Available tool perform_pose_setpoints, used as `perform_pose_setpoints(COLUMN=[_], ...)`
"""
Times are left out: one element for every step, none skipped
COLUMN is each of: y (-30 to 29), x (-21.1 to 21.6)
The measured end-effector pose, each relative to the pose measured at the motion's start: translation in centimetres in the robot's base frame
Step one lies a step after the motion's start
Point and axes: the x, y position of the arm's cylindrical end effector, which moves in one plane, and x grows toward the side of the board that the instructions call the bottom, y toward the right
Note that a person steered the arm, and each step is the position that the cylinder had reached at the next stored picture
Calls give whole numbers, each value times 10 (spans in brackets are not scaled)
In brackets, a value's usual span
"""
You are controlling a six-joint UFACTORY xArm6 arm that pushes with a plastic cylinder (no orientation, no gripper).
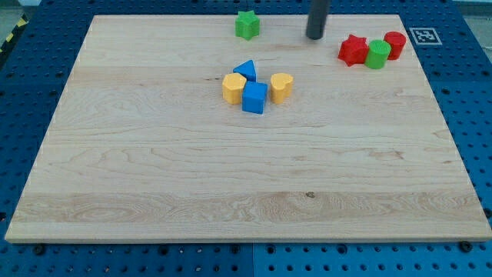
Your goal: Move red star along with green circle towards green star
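The red star lies at the view's top right, touching the green circle on its right. The green star sits at the view's top centre. My tip is down on the board between the two groups, left of the red star and right of the green star, touching neither.
A red circle sits right behind the green circle. In the middle lies a cluster: a blue triangle, a yellow hexagon, a blue cube and a yellow heart. A marker tag is at the board's top right corner.
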Motion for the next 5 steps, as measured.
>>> perform_pose_setpoints(y=[53, 129, 201, 202, 186], x=[-13, -10, 27, 47, 89])
